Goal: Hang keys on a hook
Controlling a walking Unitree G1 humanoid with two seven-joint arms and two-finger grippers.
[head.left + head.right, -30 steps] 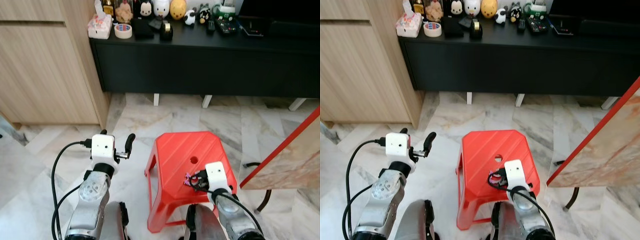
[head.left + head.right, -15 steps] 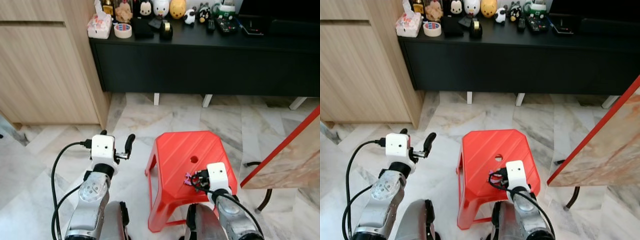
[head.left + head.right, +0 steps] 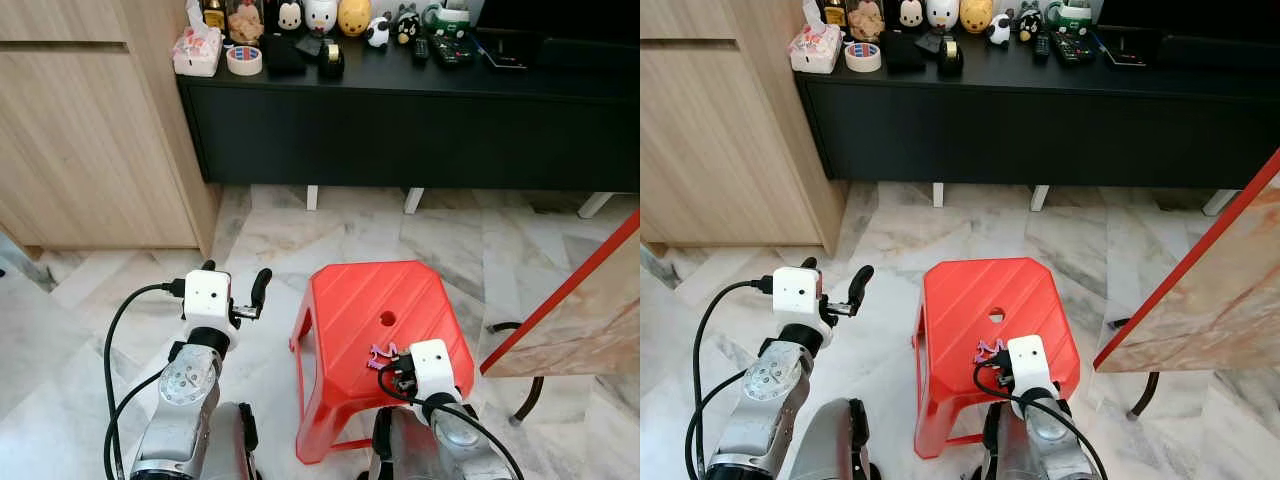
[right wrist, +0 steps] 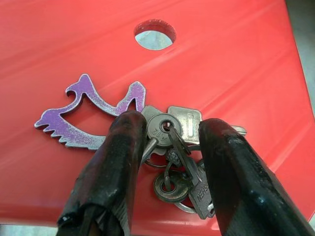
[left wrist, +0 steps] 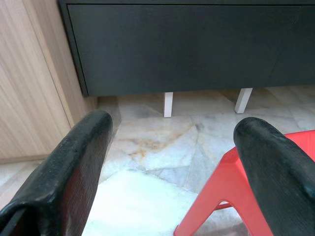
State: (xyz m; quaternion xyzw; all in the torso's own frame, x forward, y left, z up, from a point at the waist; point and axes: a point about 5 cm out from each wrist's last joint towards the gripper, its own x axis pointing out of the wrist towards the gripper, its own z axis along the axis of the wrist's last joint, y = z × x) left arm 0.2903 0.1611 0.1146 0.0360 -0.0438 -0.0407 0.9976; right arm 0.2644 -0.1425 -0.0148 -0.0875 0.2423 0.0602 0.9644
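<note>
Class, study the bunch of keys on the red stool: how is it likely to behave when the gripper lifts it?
The keys are loose pieces on a ring, so they will probably dangle and swing. The flat purple charm may flop sideways. Smooth metal could slip between the right gripper fingers unless pinched firmly.

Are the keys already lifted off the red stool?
No, the keys lie flat on the red stool, with the right gripper straddling them.
</note>
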